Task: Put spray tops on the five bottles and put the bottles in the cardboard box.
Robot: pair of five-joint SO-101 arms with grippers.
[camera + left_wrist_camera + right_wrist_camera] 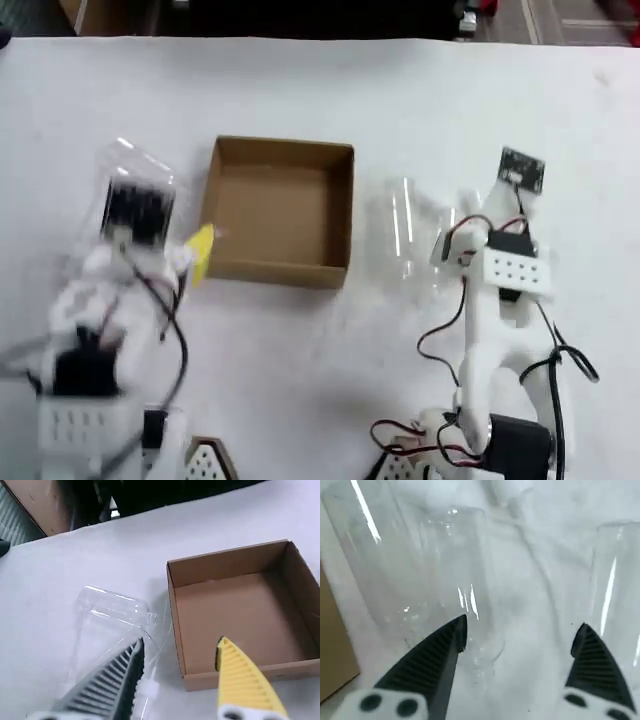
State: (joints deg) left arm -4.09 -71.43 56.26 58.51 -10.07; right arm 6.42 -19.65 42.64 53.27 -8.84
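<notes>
While spread wide, left gripper (180,642) hangs over a bottle (107,605) beside cardboard box (225,560), likely pre-grasp; right gripper (522,625), equally wide, among other bottles (435,565).

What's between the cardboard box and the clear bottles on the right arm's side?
Nothing. In the high view, only a strip of bare white table separates the cardboard box from the clear bottles.

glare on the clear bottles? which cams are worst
Right wrist view: worst, long white streaks run down the right bottles. Left wrist view: thin edge highlights on the left bottle; the cardboard box is matte, with no glare. High view: fainter glints on the left bottle, and bright white streaks on the right bottles.
</notes>
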